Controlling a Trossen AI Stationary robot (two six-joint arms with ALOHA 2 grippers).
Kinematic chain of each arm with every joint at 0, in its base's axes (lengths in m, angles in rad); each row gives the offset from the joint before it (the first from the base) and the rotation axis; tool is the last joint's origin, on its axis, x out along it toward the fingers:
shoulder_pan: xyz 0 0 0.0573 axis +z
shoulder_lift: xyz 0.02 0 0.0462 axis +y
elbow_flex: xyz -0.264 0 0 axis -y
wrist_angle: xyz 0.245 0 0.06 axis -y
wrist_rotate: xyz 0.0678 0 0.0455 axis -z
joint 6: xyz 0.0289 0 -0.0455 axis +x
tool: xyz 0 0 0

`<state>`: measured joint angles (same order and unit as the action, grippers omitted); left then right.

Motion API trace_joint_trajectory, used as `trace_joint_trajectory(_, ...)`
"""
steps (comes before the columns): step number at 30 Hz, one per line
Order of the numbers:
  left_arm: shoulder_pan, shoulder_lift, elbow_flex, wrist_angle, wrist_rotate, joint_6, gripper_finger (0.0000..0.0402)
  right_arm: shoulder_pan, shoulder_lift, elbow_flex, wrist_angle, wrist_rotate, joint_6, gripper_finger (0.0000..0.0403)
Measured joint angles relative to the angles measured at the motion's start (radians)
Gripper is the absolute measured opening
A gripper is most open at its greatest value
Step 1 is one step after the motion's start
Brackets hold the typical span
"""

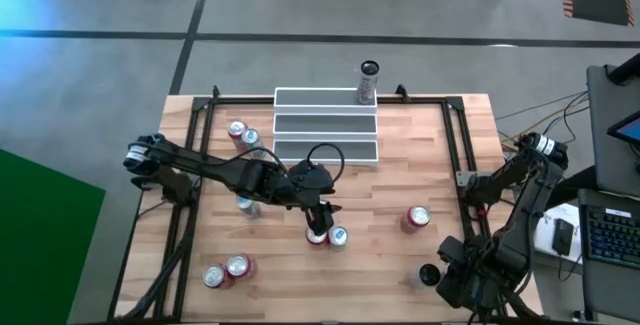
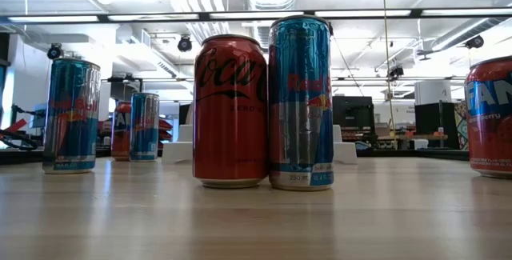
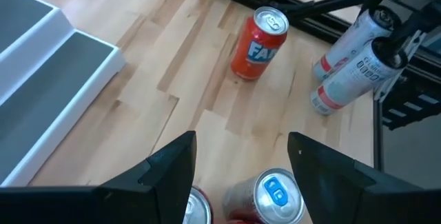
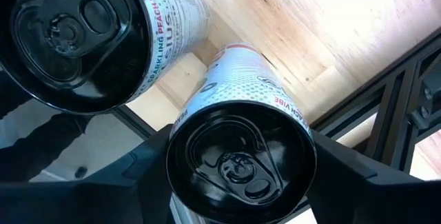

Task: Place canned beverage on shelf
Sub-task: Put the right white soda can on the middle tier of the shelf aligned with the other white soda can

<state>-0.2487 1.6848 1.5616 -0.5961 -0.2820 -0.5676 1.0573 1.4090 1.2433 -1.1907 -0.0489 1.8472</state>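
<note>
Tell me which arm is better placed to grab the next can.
Left. Its open gripper hovers over the red can mid-table, near the shelf. The right gripper sits at the table's corner.

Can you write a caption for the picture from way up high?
Left gripper hovers open over a red can mid-table, one can already on the shelf.

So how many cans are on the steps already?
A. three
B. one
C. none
B: in the high view just one can stands on the shelf, at the right end of its far step; the other steps are bare.
</note>
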Motion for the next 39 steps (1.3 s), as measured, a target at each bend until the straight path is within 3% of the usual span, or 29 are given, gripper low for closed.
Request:
trace_joint_trajectory(7,0.016,-0.015,0.007,-0.015,0.003,0.021,0.0215,-0.016,-0.029,0.068,-0.054,-0.019,-0.047,0.0243)
trace_joint_trajectory(16,0.038,-0.068,0.014,-0.032,0.007,0.046,0.0215,-0.109,-0.058,0.254,-0.380,-0.041,-0.199,0.0243)
trace_joint_trajectory(26,0.033,-0.152,0.014,-0.107,-0.070,0.062,0.0215,-0.292,-0.109,0.335,-0.378,-0.029,-0.401,0.0244)
trace_joint_trajectory(39,0.033,-0.163,-0.045,-0.166,-0.075,0.062,0.0215,-0.530,-0.103,0.422,-0.382,-0.030,-0.643,0.0244)
